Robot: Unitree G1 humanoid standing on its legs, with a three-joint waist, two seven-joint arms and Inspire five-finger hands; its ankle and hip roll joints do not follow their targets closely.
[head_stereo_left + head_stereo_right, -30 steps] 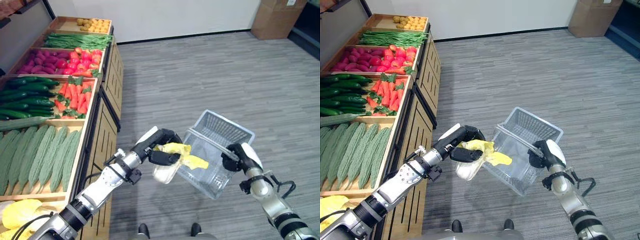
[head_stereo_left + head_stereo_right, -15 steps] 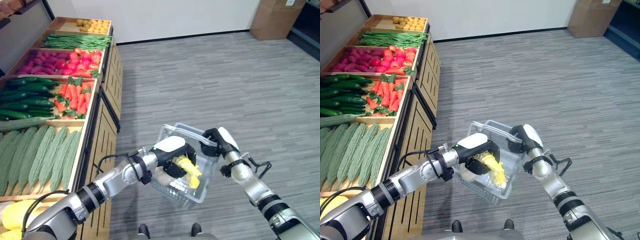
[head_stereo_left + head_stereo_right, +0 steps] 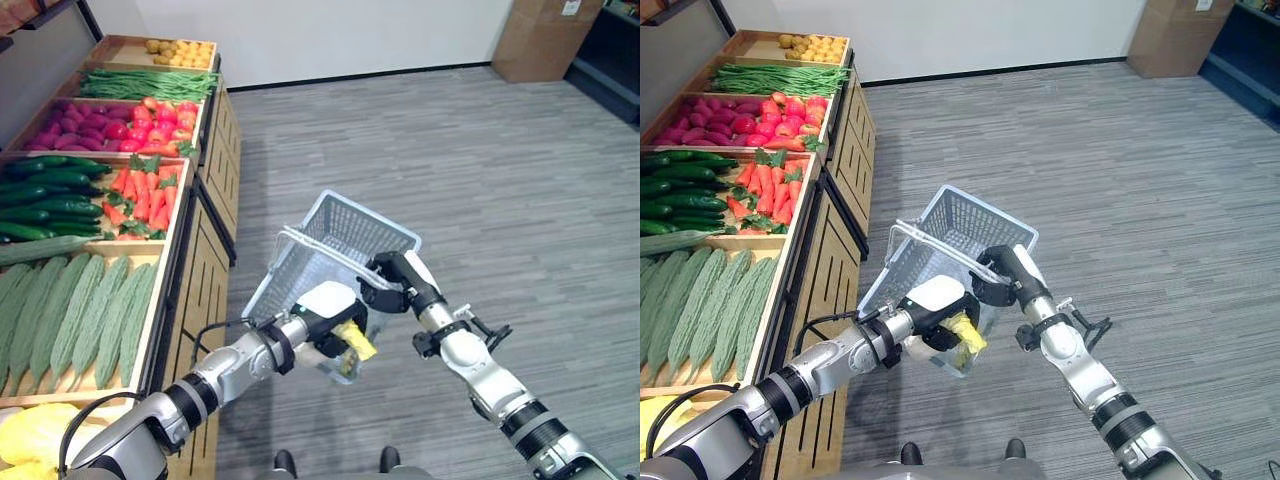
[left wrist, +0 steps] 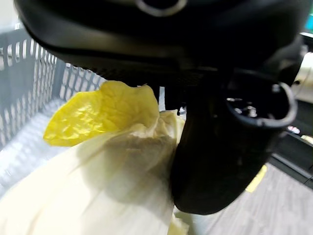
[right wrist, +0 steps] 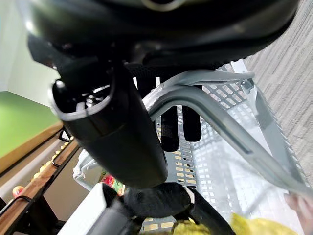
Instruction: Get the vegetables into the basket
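Note:
A pale grey plastic basket (image 3: 345, 232) hangs tilted in the air beside the vegetable shelf. My right hand (image 3: 392, 282) is shut on its handle (image 5: 220, 122). My left hand (image 3: 322, 318) reaches into the basket's lower end, shut on a pale cabbage with yellow leaves (image 3: 354, 341). The left wrist view shows the cabbage (image 4: 93, 161) held between my thumb (image 4: 215, 147) and palm, with the basket wall (image 4: 34, 78) behind it.
A wooden shelf (image 3: 185, 255) on my left holds bins of bitter gourds (image 3: 75, 310), cucumbers (image 3: 45, 195), carrots (image 3: 145, 195), red tomatoes (image 3: 160, 115), green beans (image 3: 150, 82) and potatoes (image 3: 185, 48). Yellow cabbages (image 3: 35, 450) lie in the nearest bin. A cardboard box (image 3: 535, 40) stands far right on grey floor.
The right hand has swung the basket left and up toward the shelf, tilting it steeply. The left hand with the cabbage has gone from outside the basket to inside its lower end.

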